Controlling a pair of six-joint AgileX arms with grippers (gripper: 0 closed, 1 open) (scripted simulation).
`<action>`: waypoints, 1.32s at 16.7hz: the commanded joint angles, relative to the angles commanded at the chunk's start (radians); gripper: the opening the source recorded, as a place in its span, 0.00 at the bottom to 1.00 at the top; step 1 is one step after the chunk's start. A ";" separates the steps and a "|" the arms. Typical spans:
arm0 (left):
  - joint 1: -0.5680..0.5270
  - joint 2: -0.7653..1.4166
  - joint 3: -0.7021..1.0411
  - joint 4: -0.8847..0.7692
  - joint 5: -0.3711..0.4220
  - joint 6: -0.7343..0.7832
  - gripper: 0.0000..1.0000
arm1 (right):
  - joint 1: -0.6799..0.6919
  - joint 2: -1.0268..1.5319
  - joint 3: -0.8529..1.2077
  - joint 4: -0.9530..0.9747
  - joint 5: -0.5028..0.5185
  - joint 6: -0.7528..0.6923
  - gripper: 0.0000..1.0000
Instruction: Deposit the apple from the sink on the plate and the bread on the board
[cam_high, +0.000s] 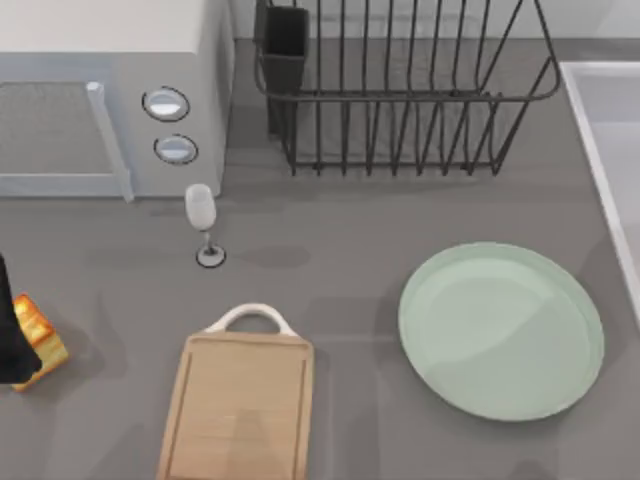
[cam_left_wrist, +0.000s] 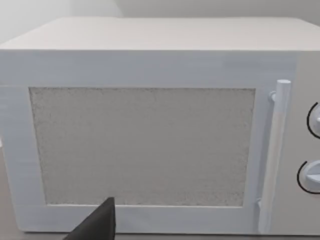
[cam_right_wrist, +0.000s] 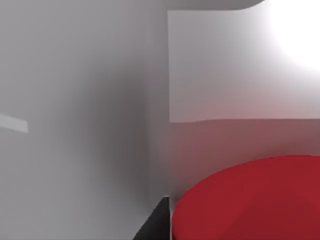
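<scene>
At the far left edge of the desk (cam_high: 360, 290), my left claw (cam_high: 12, 345) sat as a dark shape against the bread (cam_high: 38, 335); I could not tell whether it was apart or clamped on the slice. My left wrist camera looked straight at the microwave (cam_left_wrist: 145, 135), with one dark fingertip (cam_left_wrist: 102, 222) at the frame's bottom edge. My right wrist camera sat very close to the apple (cam_right_wrist: 250, 200), a red mass against the pale sink (cam_right_wrist: 75, 125) walls, with a dark finger (cam_right_wrist: 157, 220) just beside it. Whether that right claw was closed on the fruit I could not tell.

I judged both moves risky. If the bread was pinched at a corner, it could twist loose on the way to the board (cam_high: 240, 410), and a low path risked clipping the board's white handle. The wine glass (cam_high: 202, 215), upright near the microwave, stood close enough to be toppled by a wide swing. The round apple could roll out of a shallow grip, or knock the sink (cam_high: 605, 130) rim during lifting, before reaching the plate (cam_high: 500, 330).

The desk was plain grey and matte. A black wire dish rack (cam_high: 400, 90) stood at the back, the plate lay bare on the right, and the board lay bare near the front.
</scene>
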 joint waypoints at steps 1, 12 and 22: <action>0.000 0.000 0.000 0.000 0.000 0.000 1.00 | 0.000 0.000 0.000 0.000 0.000 0.000 0.00; 0.000 0.000 0.000 0.000 0.000 0.000 1.00 | -0.043 -0.184 0.105 -0.257 0.010 0.039 0.00; 0.000 0.000 0.000 0.000 0.000 0.000 1.00 | -0.002 -0.232 0.145 -0.330 -0.017 0.006 0.00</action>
